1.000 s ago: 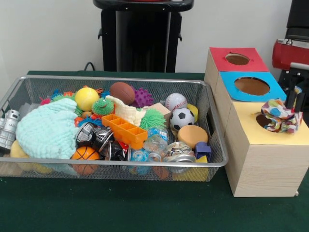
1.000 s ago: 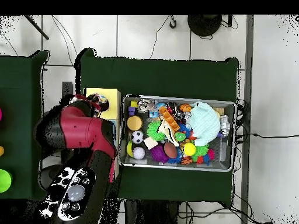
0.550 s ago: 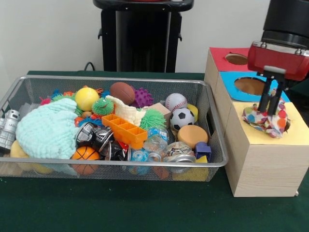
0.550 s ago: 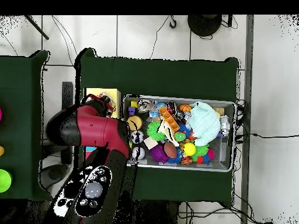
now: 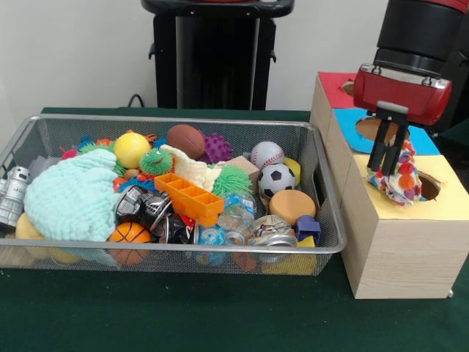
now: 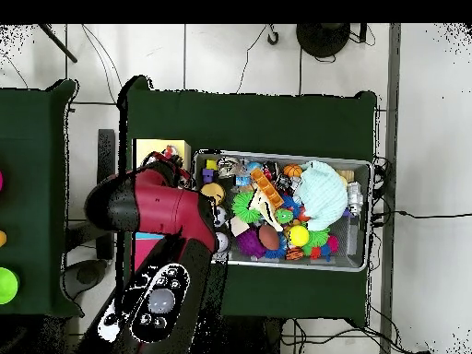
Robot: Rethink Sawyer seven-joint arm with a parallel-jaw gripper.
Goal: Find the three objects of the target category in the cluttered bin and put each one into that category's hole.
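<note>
Cloth: multicoloured dotted fabric bundle (image 5: 398,180), pinched from above, draped over the yellow top of the wooden box, just left of the yellow section's hole and touching its edge.
Gripper: black fingers (image 5: 389,153) drawn narrow and clamped on the top of the cloth; red wrist housing directly above; in the overhead view only the red and black arm (image 6: 157,212) seen, covering the box area.
Hole: round opening in the yellow panel (image 5: 429,186), partly hidden behind the cloth, dark inside.
Box: pale wooden sorting box (image 5: 396,253) just right of the bin, standing on the green table; topped front to back by yellow, blue (image 5: 421,138) and red (image 5: 335,86) panels, each with a round hole.
Bin: wire mesh basket (image 5: 183,253) on the green table cover (image 5: 220,315), crowded with toys.
Bin, left side: mint knitted cloth (image 5: 72,196) filling the left part; silver toy robot (image 5: 12,196) against the left wall; small basketball (image 5: 127,236) at the front.
Bin, middle: orange ice-cube tray (image 5: 189,196) lying diagonally; yellow ball (image 5: 132,149), brown football (image 5: 186,140) and purple spiky ball (image 5: 217,147) towards the back; green fuzzy ball (image 5: 231,180) beside the tray.
Bin, right side: baseball (image 5: 267,154) behind the soccer ball (image 5: 276,180); tan round block (image 5: 292,206) in front of those; blue block (image 5: 308,227) near the right wall; crushed cans near the front.
</note>
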